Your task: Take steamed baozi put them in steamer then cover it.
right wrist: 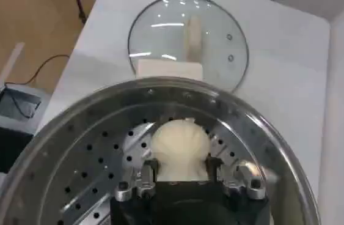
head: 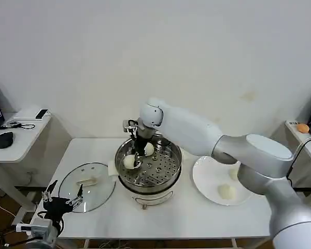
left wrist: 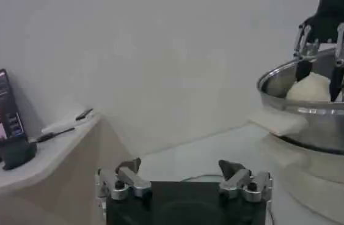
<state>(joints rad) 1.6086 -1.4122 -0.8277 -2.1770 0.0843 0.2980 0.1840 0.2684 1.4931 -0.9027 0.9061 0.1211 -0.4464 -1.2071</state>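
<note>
The right hand point(head: 136, 155) is inside the steamer point(head: 168, 174) at the centre of the frame, its fingers clamped on one steamed baozi point(right wrist: 179, 148) just above the perforated tray. A second baozi point(head: 149, 149) lies on the tray close beside it, and two more rest on the white plate point(head: 207, 179) at the right. The cover point(head: 86, 187) lies flat on the bench point(head: 197, 218), lower left. The left hand point(head: 62, 197) hangs at the lower left, fingers apart.

R gripper point(head: 140, 151) over steamer point(head: 168, 174); two baozi point(head: 129, 162) inside.
</note>
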